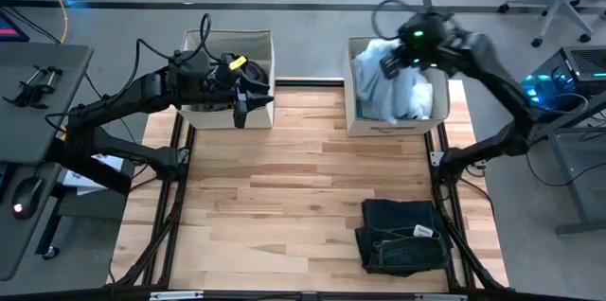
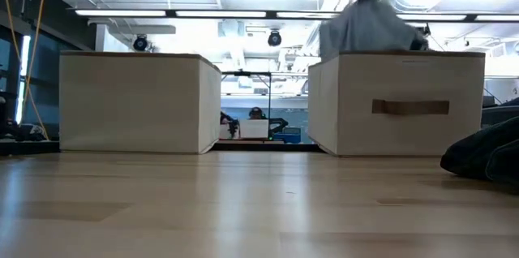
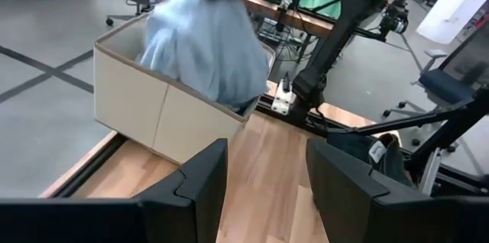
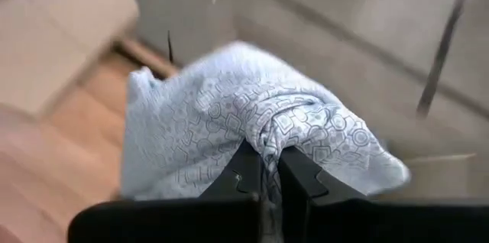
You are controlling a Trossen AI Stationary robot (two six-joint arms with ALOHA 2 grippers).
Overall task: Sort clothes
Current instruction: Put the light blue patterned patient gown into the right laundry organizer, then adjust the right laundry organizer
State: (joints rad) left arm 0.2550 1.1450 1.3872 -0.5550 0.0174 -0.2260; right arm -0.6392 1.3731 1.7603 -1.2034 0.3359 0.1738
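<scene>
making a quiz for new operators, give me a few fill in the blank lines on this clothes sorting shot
1. The right gripper is shut on a pale ____ patterned garment.
2. It holds that garment above the ____-hand beige bin, as the high view shows it.
3. The dark denim garment lies folded on the ____.
4. The left gripper, its fingers ____, waits by the other bin.

Missing words: blue; right; table; open

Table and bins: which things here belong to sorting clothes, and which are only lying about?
For the job: pale blue garment held by the right gripper; dark denim garment; right bin; left bin; left gripper, open.
Lying about: office chair; side desk.
</scene>
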